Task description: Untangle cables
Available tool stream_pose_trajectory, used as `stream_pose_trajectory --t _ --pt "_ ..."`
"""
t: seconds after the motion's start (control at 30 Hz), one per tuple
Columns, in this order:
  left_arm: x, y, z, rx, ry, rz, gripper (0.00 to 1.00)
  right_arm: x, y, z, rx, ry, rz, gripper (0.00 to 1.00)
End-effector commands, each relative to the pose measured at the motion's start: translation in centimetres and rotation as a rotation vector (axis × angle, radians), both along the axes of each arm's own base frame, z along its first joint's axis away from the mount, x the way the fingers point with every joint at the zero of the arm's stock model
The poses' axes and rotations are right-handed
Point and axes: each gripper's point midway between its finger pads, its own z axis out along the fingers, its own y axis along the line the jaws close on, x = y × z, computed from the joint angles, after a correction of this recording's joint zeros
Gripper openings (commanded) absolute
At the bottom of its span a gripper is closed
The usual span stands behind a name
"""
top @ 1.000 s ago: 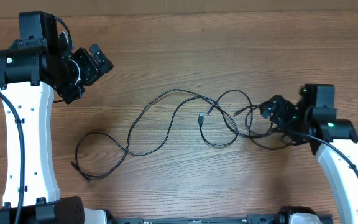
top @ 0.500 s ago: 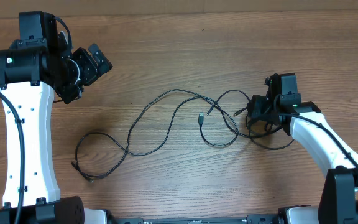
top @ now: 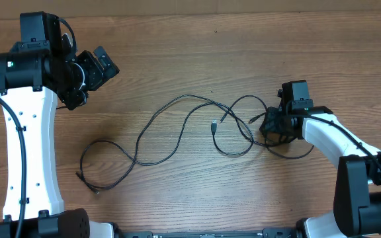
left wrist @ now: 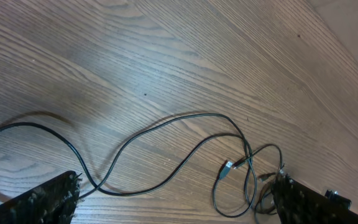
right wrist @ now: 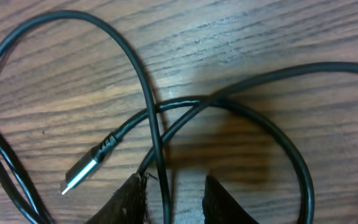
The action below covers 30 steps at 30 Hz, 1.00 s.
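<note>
My right claw (right wrist: 169, 196) is down on the counter (top: 197, 39) at the right end of the cables (top: 192, 98). Its two fingertips (right wrist: 129, 199) stand a little apart with one black strand (right wrist: 161, 155) running between them. I see bare wood between that strand and the right-hand tip, so I judge it straddled rather than pinched. Just left of the tips lies a silver-tipped plug (right wrist: 79, 177). Just beyond them several strands cross one another, and a wide loop (right wrist: 291, 155) curves round to the right.

Further out, the overhead view shows that this crossing is the tightest clump in the whole run. Another small plug end (top: 214, 124) lies loose in the middle of the counter. Long curves sweep from there to the left, ending in a slack loop (top: 104, 165) at the near left.

My left claw (top: 96, 71) hangs at the far left with its jaws spread wide. It holds nothing and is well apart from every cord.

As I judge it, little of the job is done. The cords lie spread out, but they cross in the middle and bunch under my right claw. No cord lies separate from the others. What is left is a firm hold on one strand, drawing it out of the clump, and then doing the same for the others.
</note>
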Motion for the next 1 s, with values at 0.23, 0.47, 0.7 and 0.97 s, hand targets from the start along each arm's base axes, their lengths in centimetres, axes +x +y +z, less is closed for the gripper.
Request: stream_pose_trajectory --t 0.23,0.47,0.7,0.97 --pt "0.2 -0.1 0.3 0.016 -0.015 -0.022 1.00 -1.2 -0.5 -3.1 -0.033 0.095 -0.006 0.09" --pt "0.2 -0.1 0.3 0.016 -0.014 -0.022 1.00 0.5 0.5 -2.4 0.033 0.053 0.005 0.04" --pt "0.2 -0.1 0.3 0.016 -0.015 -0.022 0.99 5.1 5.6 8.9 0.434 -0.160 0.225 0.04" --pt "0.2 0.0 0.3 0.016 -0.019 -0.022 0.99 2.8 10.8 20.3 0.692 -0.378 0.507 0.04"
